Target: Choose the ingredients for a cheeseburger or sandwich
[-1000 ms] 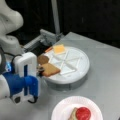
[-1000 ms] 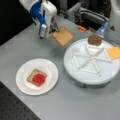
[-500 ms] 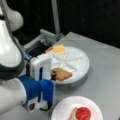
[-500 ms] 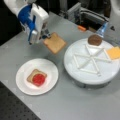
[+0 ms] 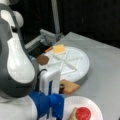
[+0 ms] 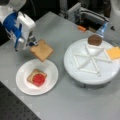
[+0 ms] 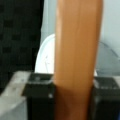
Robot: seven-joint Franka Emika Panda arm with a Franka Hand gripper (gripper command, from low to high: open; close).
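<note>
At upper left of a front view, the gripper [image 6: 33, 44], fingers clamped on a toast square [image 6: 42, 50], has carried it nearer the sandwich [image 6: 37, 78]

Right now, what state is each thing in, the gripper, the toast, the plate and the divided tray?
Gripper: shut on toast square.
Toast square: held above the plate's rim.
Plate: holds toast topped with tomato disc.
Divided tray: holds patty and cheese square.
</note>
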